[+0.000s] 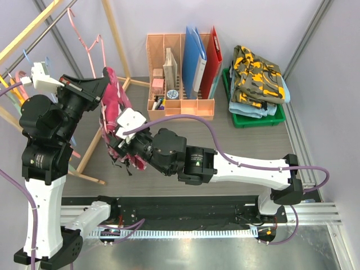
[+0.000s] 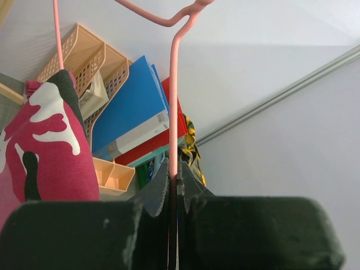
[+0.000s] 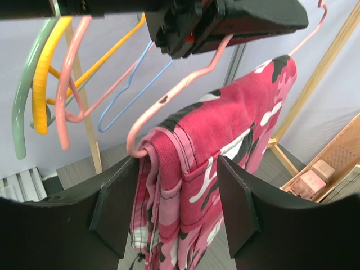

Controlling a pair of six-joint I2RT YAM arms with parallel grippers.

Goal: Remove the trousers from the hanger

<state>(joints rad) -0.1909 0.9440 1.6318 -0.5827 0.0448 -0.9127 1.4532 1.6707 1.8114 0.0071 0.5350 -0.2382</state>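
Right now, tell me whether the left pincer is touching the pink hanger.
Touching: the left wrist view shows the left pincer clamped shut on the pink hanger.

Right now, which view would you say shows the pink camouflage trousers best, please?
The right wrist view: the pink camouflage trousers fill its centre, draped over the pink hanger inside the open right pincer. The top external view shows them partly hidden; the left wrist view, only one edge.

White arms [image 1: 253,169], black joints [image 1: 194,163], purple cables [image 1: 185,116], black end effectors [image 3: 177,163].

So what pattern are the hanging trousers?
The trousers are pink, white and black camouflage; best in right wrist view.
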